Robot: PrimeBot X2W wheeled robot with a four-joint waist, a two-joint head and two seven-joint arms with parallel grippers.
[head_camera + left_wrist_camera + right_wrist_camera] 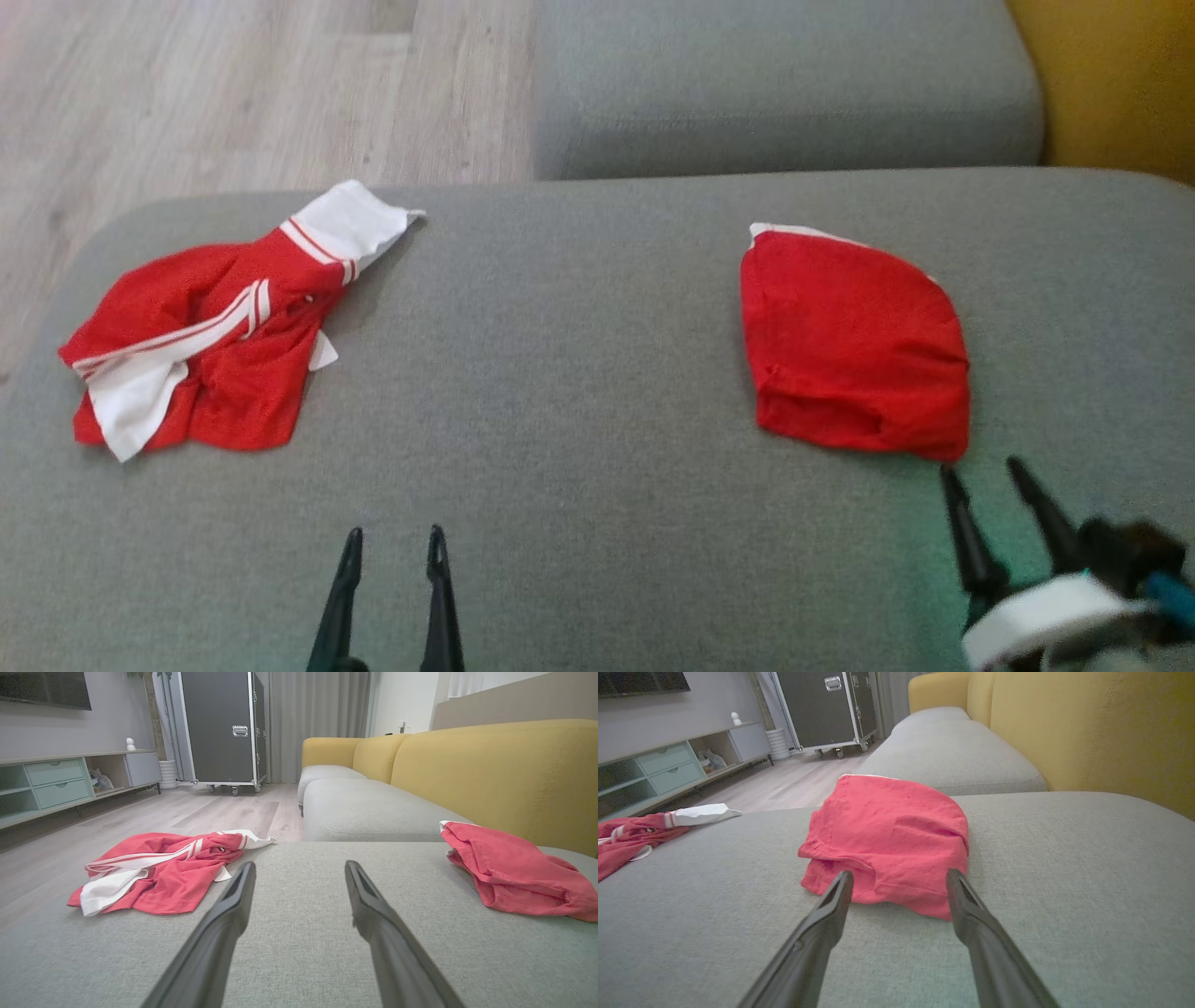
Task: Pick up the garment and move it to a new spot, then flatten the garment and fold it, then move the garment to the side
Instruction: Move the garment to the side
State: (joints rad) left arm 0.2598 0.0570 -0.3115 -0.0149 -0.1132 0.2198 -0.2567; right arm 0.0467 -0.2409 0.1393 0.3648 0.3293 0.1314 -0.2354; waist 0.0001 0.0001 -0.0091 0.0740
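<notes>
Looking along the bottom of the head frame, I have the left gripper (394, 532) low and centre-left, its two dark fingers spread wide and holding nothing, over the bare woven grey seat cushion (579, 373). At the lower right the right gripper (980, 467) is just as wide and empty, its tips just beside the near edge of the folded garment (854, 350); whether they touch it I cannot tell. That piece is a compact, rounded red packet of soft matte cloth with a sliver of white at its far corner. I judge it folded and set aside. At the middle left lies the crumpled garment (205, 355), red with white striped bands, rumpled and uneven. Picking up, flattening, folding and shifting all look left to do for it. Farther up the frame sit a second grey cushion (784, 84), pale wood-grain floor (233, 84) and a mustard backrest (1120, 84).
</notes>
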